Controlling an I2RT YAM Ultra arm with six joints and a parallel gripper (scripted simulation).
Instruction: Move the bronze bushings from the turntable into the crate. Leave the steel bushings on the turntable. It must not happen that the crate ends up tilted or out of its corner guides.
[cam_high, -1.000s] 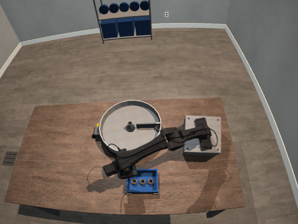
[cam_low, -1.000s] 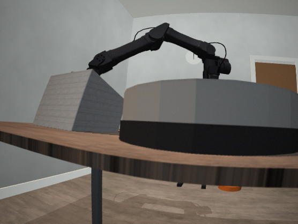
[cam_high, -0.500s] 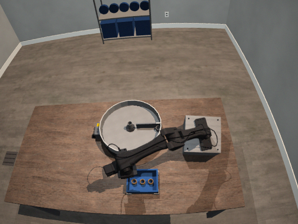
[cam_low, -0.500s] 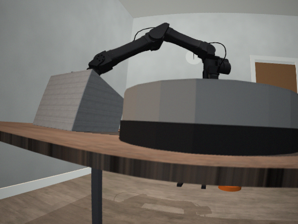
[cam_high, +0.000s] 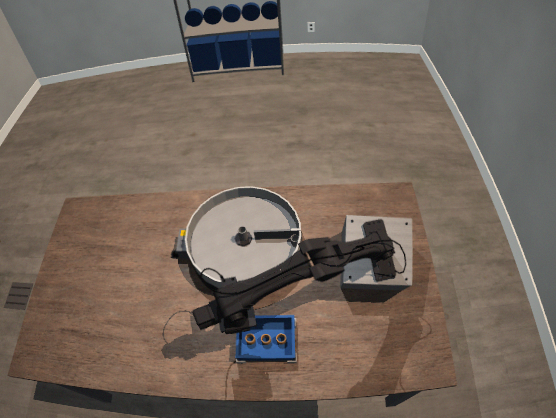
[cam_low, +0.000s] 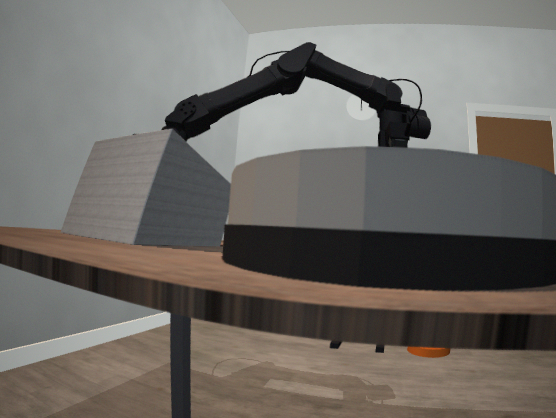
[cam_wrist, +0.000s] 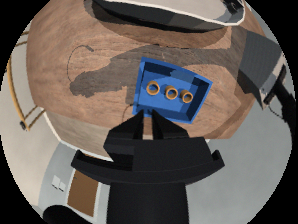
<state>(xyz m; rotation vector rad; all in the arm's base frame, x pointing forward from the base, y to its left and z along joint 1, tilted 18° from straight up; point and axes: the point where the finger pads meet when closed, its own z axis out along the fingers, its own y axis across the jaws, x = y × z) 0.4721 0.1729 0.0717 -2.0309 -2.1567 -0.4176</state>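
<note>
The blue crate (cam_high: 266, 346) stands on the table near the front edge and holds three bronze bushings (cam_high: 265, 339) in a row. It also shows in the wrist view (cam_wrist: 170, 98), with the bushings (cam_wrist: 170, 94) inside. My gripper (cam_wrist: 147, 112) hangs above the table just to the left of the crate. Its fingers are slightly open with nothing between them. From above, the wrist (cam_high: 231, 317) hides the fingers. The turntable (cam_high: 243, 235) shows a grey floor with a dark hub (cam_high: 243, 236) and a dark bar (cam_high: 274, 234). I see no bronze bushing on it.
The arm's grey pedestal (cam_high: 377, 252) stands right of the turntable. In the exterior view the turntable wall (cam_low: 395, 200) hides the crate and my fingers. An orange thing (cam_low: 428, 351) shows below the table edge. A shelf with blue bins (cam_high: 233, 42) stands at the far wall.
</note>
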